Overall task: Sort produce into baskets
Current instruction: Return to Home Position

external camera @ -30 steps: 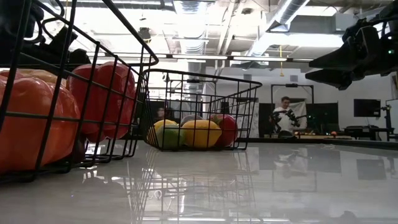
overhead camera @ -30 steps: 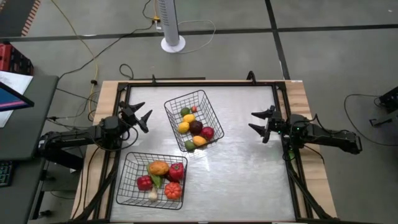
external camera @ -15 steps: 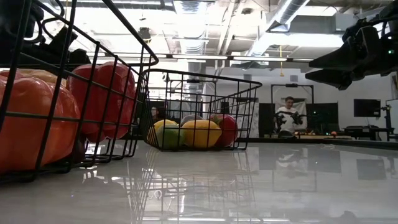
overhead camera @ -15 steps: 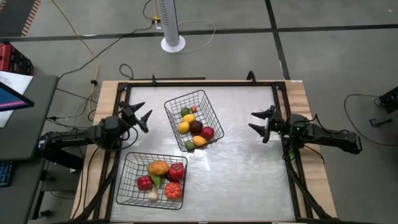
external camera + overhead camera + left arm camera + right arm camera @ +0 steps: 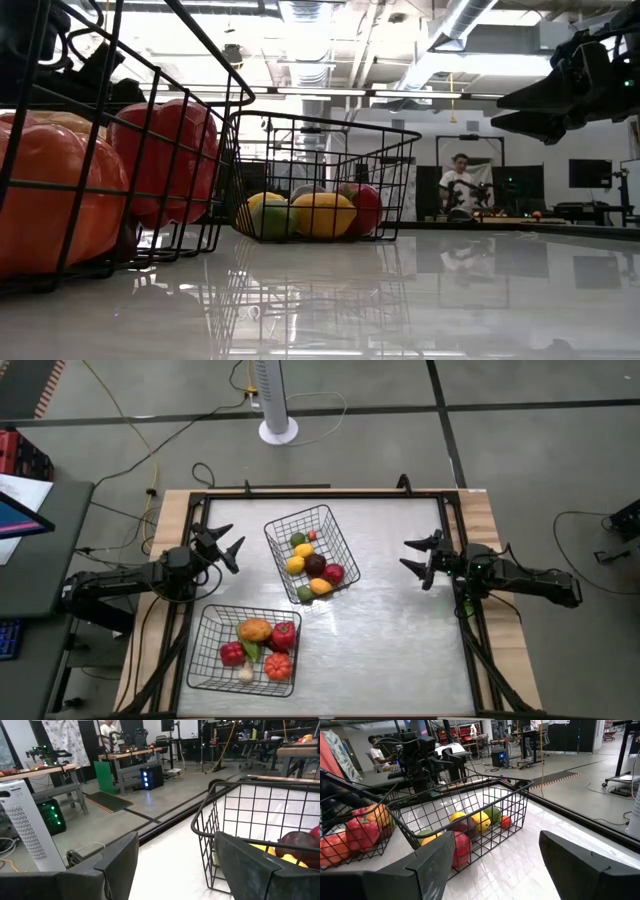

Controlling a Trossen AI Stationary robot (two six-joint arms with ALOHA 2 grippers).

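The far basket [image 5: 283, 535] sits mid-table, the near basket [image 5: 210, 635] front-left of it, both holding produce [image 5: 316, 565].

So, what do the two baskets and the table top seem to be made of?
The high view's upper basket and lower basket: thin black wire in an open grid, likely coated metal; the bars look smooth with a dull sheen. Table top: a hard, pale, glossy sheet, since it mirrors the baskets; laminate or metal, I cannot tell which.
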